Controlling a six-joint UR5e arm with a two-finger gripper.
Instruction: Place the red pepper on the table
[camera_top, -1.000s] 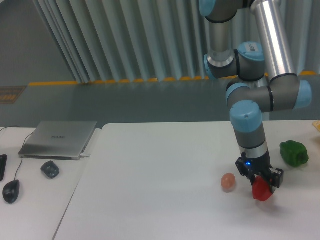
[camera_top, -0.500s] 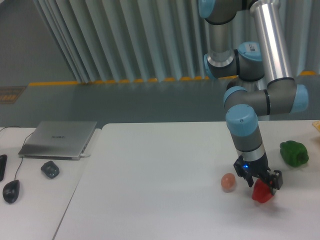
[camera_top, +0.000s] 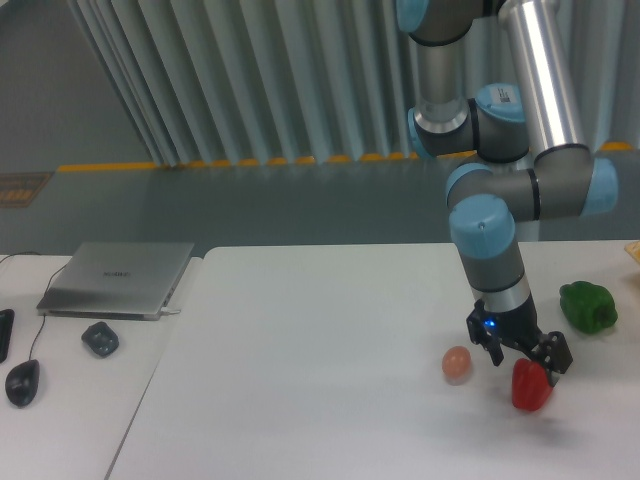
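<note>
UR5e arm comes down from top right, wrist pointing at the table (camera_top: 300, 400). Gripper (camera_top: 524, 358) sits right above the red pepper (camera_top: 530, 386), fingers dark, a small blue light on the wrist body. The fingertips reach the pepper's top, but they are spread open and do not clamp it.

Red pepper is low at the right part of the white table, upright, glossy, with a faint shadow under and right of it; looks to be resting on or just touching the surface, contact line not clear.

Small orange-brown egg (camera_top: 456, 364) lies on the table just left of the pepper, apart from it, near the left side of the gripper. Green bell pepper (camera_top: 587, 307) sits further right and back, near the table's right edge, well apart from the red one.

Left side: a smaller white desk (camera_top: 70, 400) butts against the table. On it a closed silver laptop (camera_top: 118, 278), a dark small gadget (camera_top: 100, 339) in front of it, a black mouse (camera_top: 21, 382) with cable at the left edge.

Background: grey vertical-ribbed wall, yellow stripe on the floor.
</note>
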